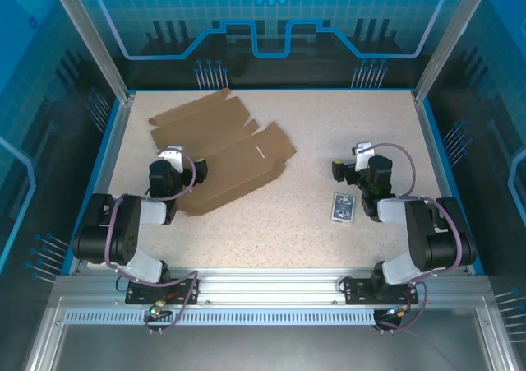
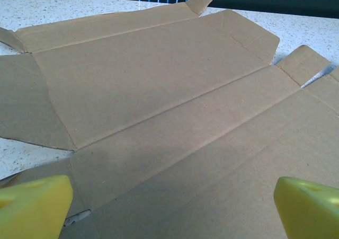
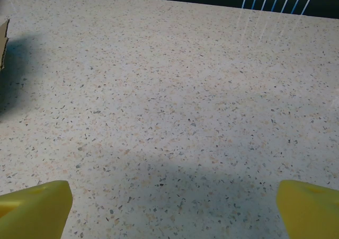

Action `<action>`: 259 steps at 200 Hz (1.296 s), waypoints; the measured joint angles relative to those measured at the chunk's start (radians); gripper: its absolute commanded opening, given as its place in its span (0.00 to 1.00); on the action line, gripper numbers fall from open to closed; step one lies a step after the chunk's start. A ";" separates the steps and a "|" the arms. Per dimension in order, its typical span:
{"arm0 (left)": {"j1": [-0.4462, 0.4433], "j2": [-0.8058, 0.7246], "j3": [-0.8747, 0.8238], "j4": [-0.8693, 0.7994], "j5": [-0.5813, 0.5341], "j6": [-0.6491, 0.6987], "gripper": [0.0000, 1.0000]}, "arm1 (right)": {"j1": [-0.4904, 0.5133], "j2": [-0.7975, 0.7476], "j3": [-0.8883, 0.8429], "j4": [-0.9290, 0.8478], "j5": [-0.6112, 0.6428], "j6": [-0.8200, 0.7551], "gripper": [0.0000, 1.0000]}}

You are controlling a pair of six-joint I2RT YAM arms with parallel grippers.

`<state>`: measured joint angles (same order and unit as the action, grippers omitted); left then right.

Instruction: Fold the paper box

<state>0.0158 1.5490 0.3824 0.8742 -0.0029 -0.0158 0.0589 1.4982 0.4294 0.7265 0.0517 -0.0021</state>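
The paper box is a flat brown die-cut cardboard sheet with creases and flaps, lying unfolded on the left half of the table. My left gripper hovers over its near left part, open. In the left wrist view the sheet spreads flat below, with both yellow fingertips wide apart and nothing between them. My right gripper sits over bare table on the right, open. Its yellow fingertips stand wide apart above the speckled surface, and a corner of the cardboard shows at the far left.
A small blue-patterned card pack lies flat near the right arm. The speckled table is bounded by blue rails and transparent walls. Bare surface lies between the sheet and the right gripper.
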 measured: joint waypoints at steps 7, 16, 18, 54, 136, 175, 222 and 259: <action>0.000 0.000 0.000 0.000 0.000 0.000 0.99 | 0.000 0.000 0.000 0.000 0.000 0.000 1.00; 0.000 0.000 0.000 0.000 0.000 0.000 0.99 | 0.000 0.000 0.000 0.000 0.000 0.000 1.00; 0.000 0.000 0.000 0.000 0.000 0.000 0.99 | 0.000 0.000 0.000 0.000 0.000 0.000 1.00; 0.000 0.000 0.000 0.000 0.000 0.000 0.99 | 0.000 0.000 0.000 0.000 -0.001 0.000 1.00; 0.000 0.000 0.000 0.000 0.000 0.000 0.99 | -0.001 0.000 0.000 0.000 -0.006 0.000 1.00; 0.000 0.000 0.000 0.000 0.000 0.000 0.99 | -0.001 0.000 0.000 0.000 -0.007 0.000 1.00; 0.001 -0.117 0.006 -0.108 -0.007 -0.004 0.99 | -0.002 -0.100 0.041 -0.166 0.100 0.043 1.00; 0.001 -0.297 0.103 -0.322 -0.004 -0.093 0.99 | -0.045 -0.310 0.176 -0.435 0.178 0.173 1.00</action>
<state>0.0170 1.2518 0.4858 0.5518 -0.0071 -0.1089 0.0139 1.1885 0.6052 0.2913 0.2295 0.1711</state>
